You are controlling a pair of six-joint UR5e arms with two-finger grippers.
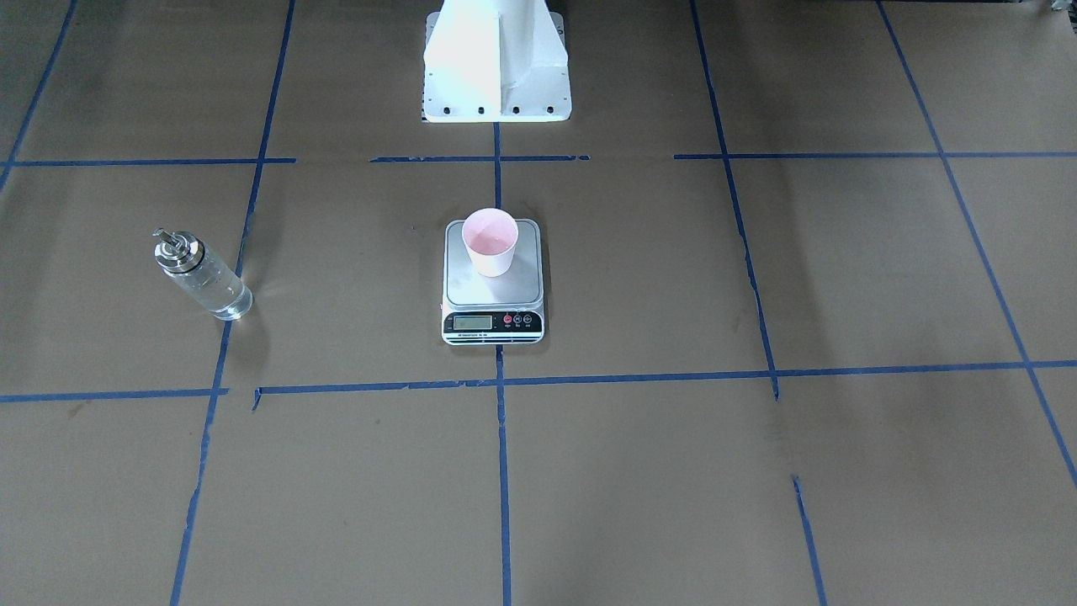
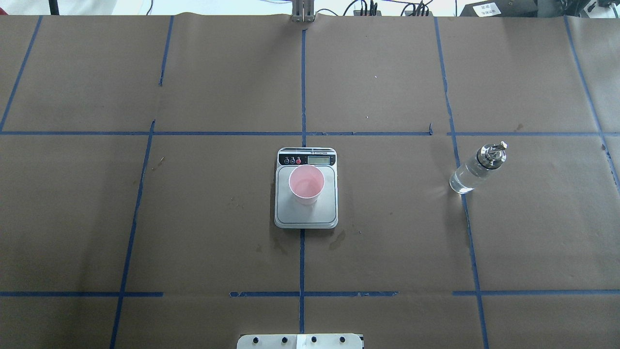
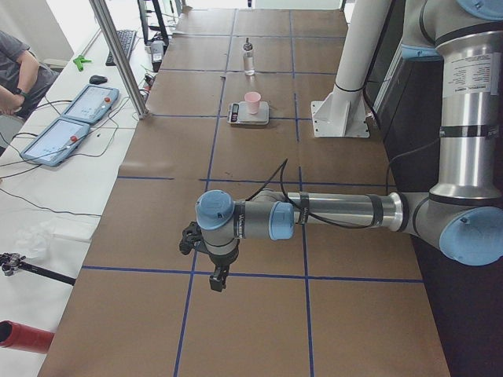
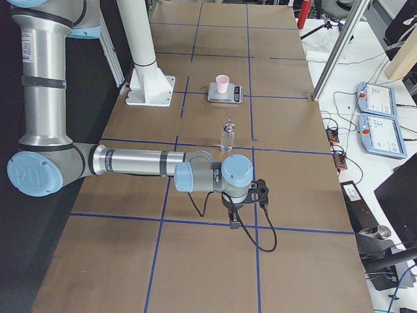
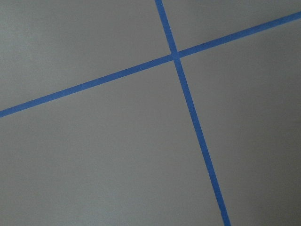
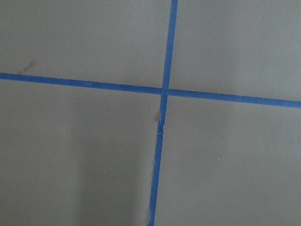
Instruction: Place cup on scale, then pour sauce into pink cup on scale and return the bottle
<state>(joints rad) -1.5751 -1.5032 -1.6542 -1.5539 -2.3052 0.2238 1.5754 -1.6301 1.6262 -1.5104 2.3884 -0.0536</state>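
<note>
Left hand (image 3: 218,279) hangs well apart from pale pink cup (image 2: 306,184).

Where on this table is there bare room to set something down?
On the robot's left of the scale, the brown paper is bare across the overhead view. A wide free gap lies between the scale, which carries the cup, and the bottle on the robot's right. Only the scale's platform is taken.

LCD (image 1: 472,321) on the flat silver-and-white digital kitchen scale (image 1: 492,292): too small for me to read.
Print (image 1: 492,335) under its buttons: blurred, I read nothing.
</note>
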